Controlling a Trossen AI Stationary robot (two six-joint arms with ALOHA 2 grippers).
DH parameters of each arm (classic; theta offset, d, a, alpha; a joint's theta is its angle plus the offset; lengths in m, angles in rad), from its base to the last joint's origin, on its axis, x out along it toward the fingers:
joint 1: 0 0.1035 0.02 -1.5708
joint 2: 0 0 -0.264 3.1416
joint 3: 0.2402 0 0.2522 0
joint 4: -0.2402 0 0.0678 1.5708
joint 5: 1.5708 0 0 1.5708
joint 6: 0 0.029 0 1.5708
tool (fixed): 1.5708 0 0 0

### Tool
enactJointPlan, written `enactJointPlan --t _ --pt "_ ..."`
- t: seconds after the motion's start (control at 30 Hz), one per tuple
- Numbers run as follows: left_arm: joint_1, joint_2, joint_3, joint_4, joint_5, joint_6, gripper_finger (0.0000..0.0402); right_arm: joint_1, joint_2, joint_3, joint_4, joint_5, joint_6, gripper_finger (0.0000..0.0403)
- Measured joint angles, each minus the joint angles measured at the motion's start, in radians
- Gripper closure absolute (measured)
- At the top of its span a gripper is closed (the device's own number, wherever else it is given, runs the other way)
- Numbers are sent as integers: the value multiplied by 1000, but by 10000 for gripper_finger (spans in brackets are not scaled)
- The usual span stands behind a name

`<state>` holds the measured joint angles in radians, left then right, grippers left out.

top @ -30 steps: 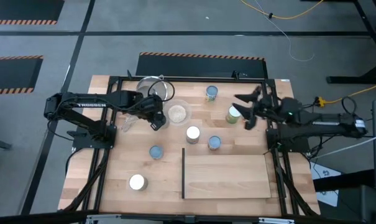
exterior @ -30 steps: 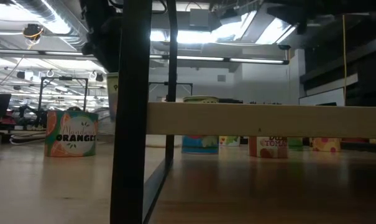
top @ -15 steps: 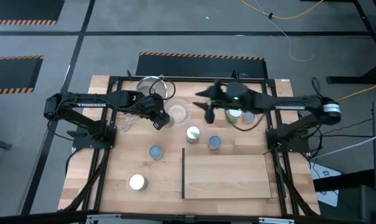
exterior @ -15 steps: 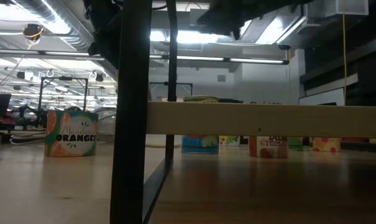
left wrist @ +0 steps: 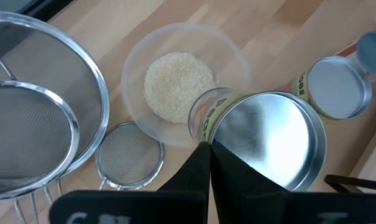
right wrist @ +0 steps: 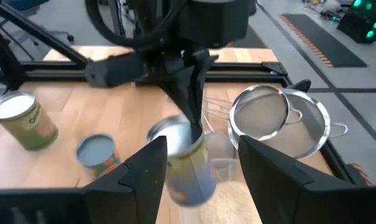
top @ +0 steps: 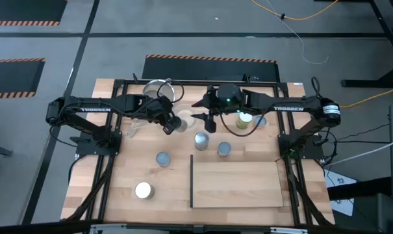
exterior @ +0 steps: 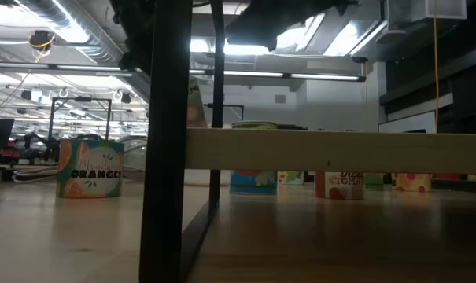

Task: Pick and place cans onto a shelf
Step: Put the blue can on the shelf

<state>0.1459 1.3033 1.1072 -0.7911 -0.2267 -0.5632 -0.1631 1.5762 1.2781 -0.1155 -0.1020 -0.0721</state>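
A: L fingers [left wrist: 207,163] state?
B: Pressed together on the rim of a tilted can [left wrist: 262,140], held over the rice bowl [left wrist: 175,81]. Strainers [left wrist: 38,118] just beside.
A: R?
B: R fingers [right wrist: 197,165] spread wide, nothing between them, right by L's can [right wrist: 181,158].
A: Other cans?
B: Scattered on the surface [top: 118,175]: two [top: 202,140] [top: 224,149] just below R fingers, two [top: 244,119] under R arm, two more [top: 162,158] [top: 143,190] further out. Shelf [top: 238,184] has no cans.
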Motion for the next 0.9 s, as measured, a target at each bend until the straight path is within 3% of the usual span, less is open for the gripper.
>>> enactJointPlan --t 0.43,0.9 --pt "0 0 0 49 0 0 401 0 142 0 192 -40 95 199" --pt "-30 0 0 49 74 -33 401 0 142 -1 170 -44 66 199"
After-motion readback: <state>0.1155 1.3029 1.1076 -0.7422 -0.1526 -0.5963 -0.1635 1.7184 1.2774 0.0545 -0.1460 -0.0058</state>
